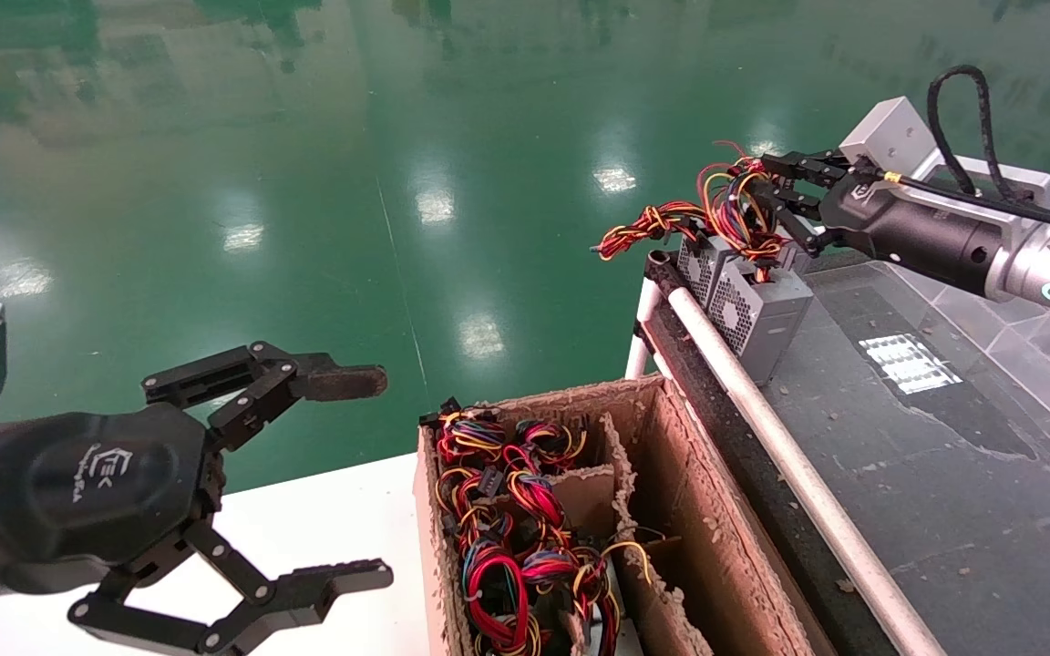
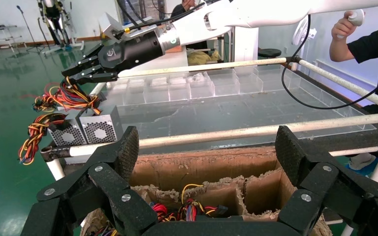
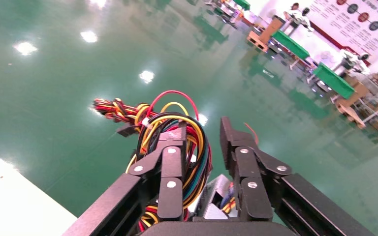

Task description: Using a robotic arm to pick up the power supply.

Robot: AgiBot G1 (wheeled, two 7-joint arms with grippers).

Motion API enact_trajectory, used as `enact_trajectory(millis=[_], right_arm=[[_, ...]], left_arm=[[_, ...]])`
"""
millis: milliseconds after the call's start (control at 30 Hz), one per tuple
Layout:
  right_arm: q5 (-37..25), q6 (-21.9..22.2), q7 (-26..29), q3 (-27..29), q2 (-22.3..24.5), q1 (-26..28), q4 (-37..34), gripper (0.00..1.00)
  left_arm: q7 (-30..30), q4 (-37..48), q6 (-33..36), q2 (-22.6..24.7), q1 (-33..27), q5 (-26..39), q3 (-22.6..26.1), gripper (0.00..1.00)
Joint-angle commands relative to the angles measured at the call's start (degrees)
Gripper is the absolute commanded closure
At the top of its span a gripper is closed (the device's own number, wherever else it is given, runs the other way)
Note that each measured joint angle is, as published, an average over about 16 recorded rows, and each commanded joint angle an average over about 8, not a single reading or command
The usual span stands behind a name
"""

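Two grey power supply boxes with honeycomb vents stand side by side at the corner of the dark platform. The power supply (image 1: 762, 314) (image 2: 101, 129) is the nearer one, with a big loose loop of red, yellow, black and blue wires (image 1: 735, 210) (image 3: 187, 142) rising from it. My right gripper (image 1: 762, 187) (image 2: 78, 74) (image 3: 202, 130) hangs over it, nearly closed, fingers close together at the loop. The wires run around one finger and the gap beside it shows floor. My left gripper (image 1: 379, 476) (image 2: 206, 142) stands wide open and empty at the lower left, beside the cardboard box.
A worn cardboard box (image 1: 671, 474) (image 2: 202, 167) with dividers holds several wire bundles (image 1: 507, 528). A white pipe rail (image 1: 780, 437) edges the dark platform (image 1: 944, 474). The second grey box (image 1: 703, 264) trails wires over the green floor. Clear compartments (image 2: 192, 86) line the platform's far side.
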Motion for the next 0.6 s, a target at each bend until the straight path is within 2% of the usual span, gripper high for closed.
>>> enact_trajectory(millis=[33,600], right_arm=[[-0.2,-0.9,0.0,-0.1,0.3,-0.1,0.2,0.0],[-1.6,-7.2,3.8,-1.1,2.5,0.7,0.1,0.0]], left_arm=[[0.0,0.0,0.0,0.0,0.0,0.0,0.0,0.0],[0.0,0.0,0.0,0.0,0.0,0.0,0.0,0.0]])
